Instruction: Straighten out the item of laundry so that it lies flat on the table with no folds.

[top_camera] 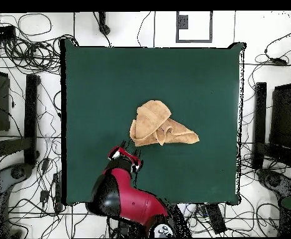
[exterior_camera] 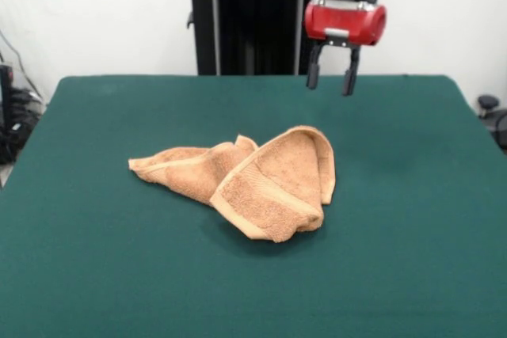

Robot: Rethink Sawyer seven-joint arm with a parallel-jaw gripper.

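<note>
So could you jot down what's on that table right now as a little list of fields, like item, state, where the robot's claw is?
item: orange-tan terry towel
towel state: crumpled, folded over itself, not flat
towel position: near the middle of the green table
gripper: open, raised above the table's far side in the front view, beyond the towel
contact: none; gripper holds nothing and is clear of the towel
arm: red and black, reaching in from the pedestal
surroundings: cables on the floor around the table in the overhead view
task status: straightening not yet done
</note>
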